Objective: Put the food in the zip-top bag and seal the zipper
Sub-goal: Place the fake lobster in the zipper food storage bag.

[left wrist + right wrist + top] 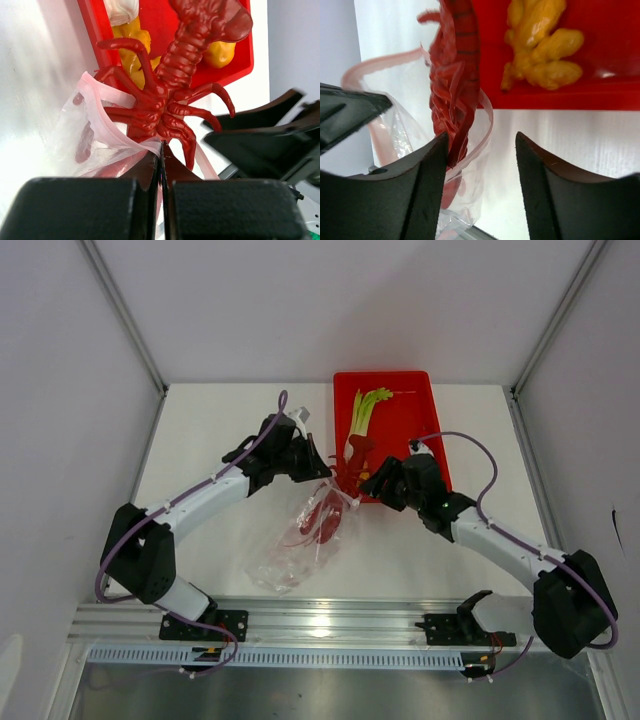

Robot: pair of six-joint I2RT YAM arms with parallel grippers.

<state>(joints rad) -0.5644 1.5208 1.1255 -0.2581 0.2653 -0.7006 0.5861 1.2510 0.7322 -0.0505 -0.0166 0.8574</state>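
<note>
At the near edge of the red rectangular tray [425,430], the long red toy lobster [170,85] reaches front-first into the clear plastic bag [295,545] lying on the worktop [220,430]. The left tool [161,150] is pinched tight on the bag's pinkish zipper rim [107,120]; the right tool [480,145] gapes wide, gripping nothing.

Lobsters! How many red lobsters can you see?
1. The lobster lies head-first in the mouth of the zip-top bag, its tail over the red tray. The bag's crumpled plastic could hide something small, but no second lobster shows.
</note>
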